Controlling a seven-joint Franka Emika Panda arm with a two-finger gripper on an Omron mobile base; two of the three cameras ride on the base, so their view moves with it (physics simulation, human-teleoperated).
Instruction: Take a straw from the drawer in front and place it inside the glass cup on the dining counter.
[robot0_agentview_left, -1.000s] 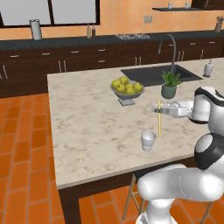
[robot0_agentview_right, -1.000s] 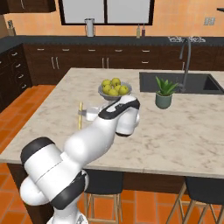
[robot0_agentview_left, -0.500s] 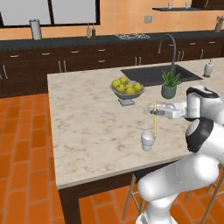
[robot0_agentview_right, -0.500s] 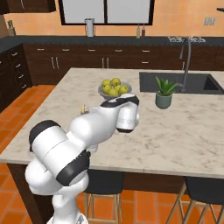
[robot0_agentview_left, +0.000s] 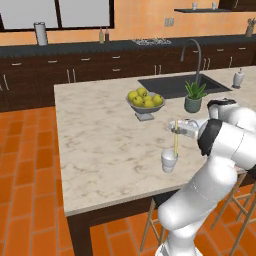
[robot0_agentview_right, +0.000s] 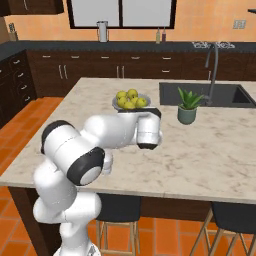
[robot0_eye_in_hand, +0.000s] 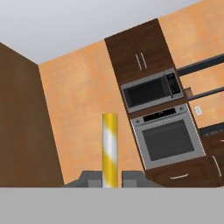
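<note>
Now the gripper (robot0_agentview_left: 176, 129) is clenched on the straw (robot0_agentview_left: 175, 140), which hangs upright from its 2 fingers (robot0_eye_in_hand: 133, 176) with the lower end inside the glass cup (robot0_agentview_left: 169, 160) directly below it on the dining counter (robot0_agentview_left: 100, 140). Beyond the gripper sits a fruit bowl (robot0_agentview_left: 145, 102).
</note>
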